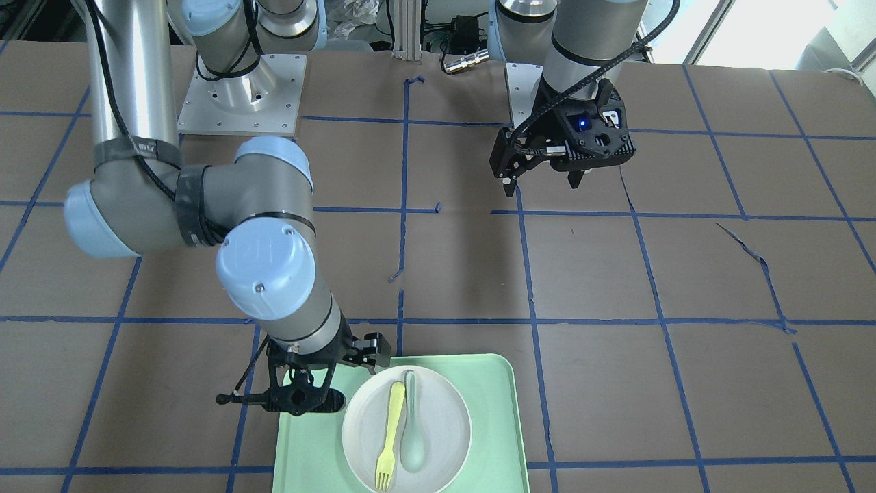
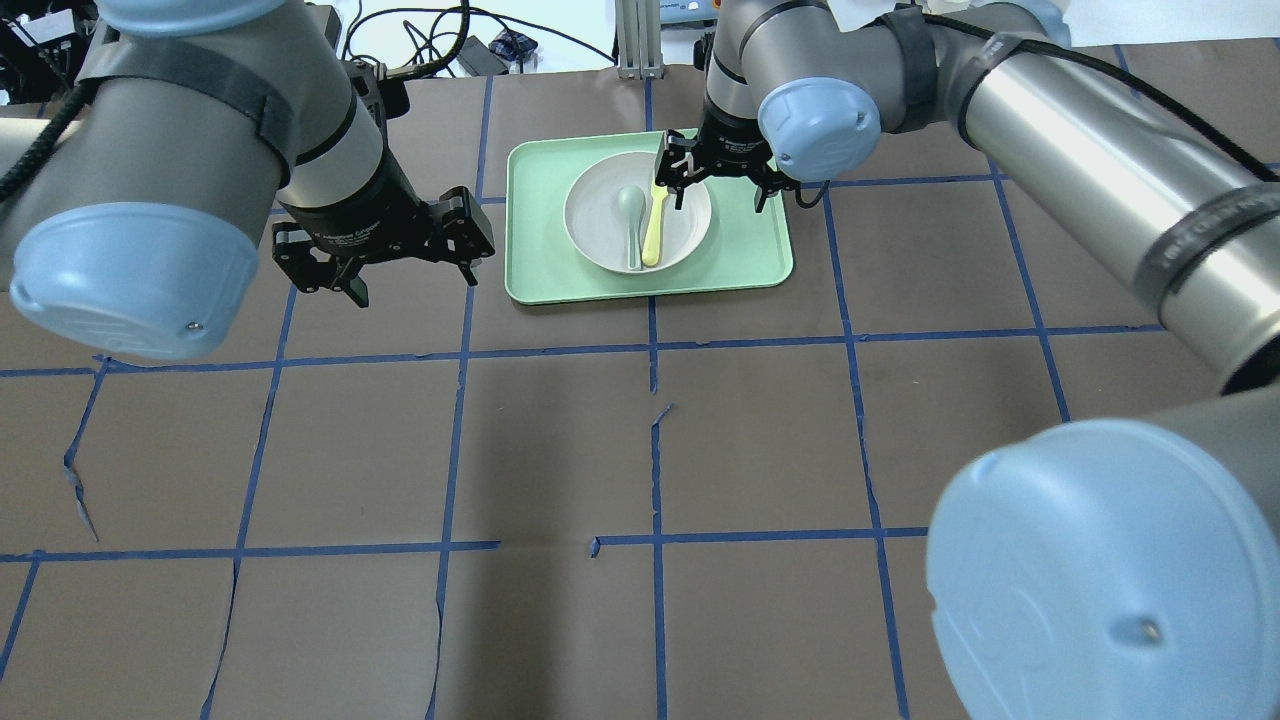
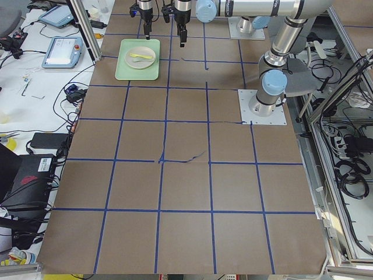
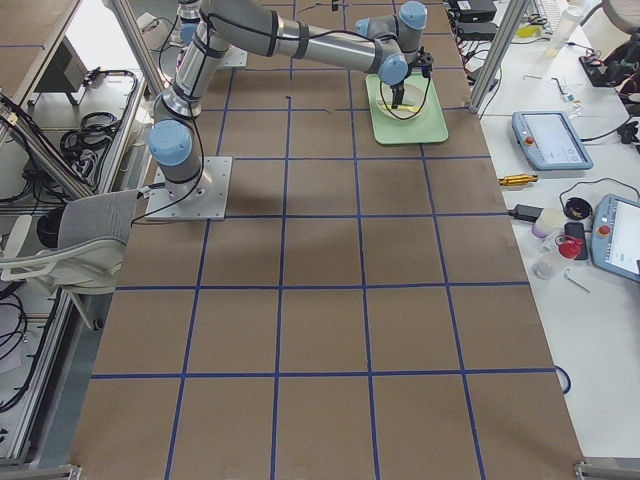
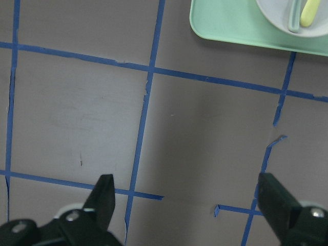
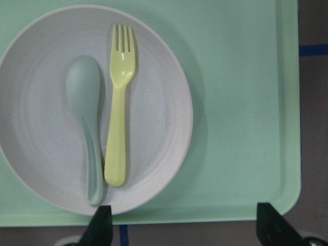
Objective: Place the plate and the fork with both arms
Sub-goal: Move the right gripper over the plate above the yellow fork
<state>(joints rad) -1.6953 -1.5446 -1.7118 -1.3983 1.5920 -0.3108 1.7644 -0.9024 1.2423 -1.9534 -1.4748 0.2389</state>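
My right gripper hangs spread over the tray by the table's far edge, left gripper spread too; the fork touches the spoon on the plate, so I might drag both

Mint-green tray, grey-green spoon, brown table with blue tape lines

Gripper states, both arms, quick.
Left gripper: open, holding nothing.
Right gripper: open, holding nothing.
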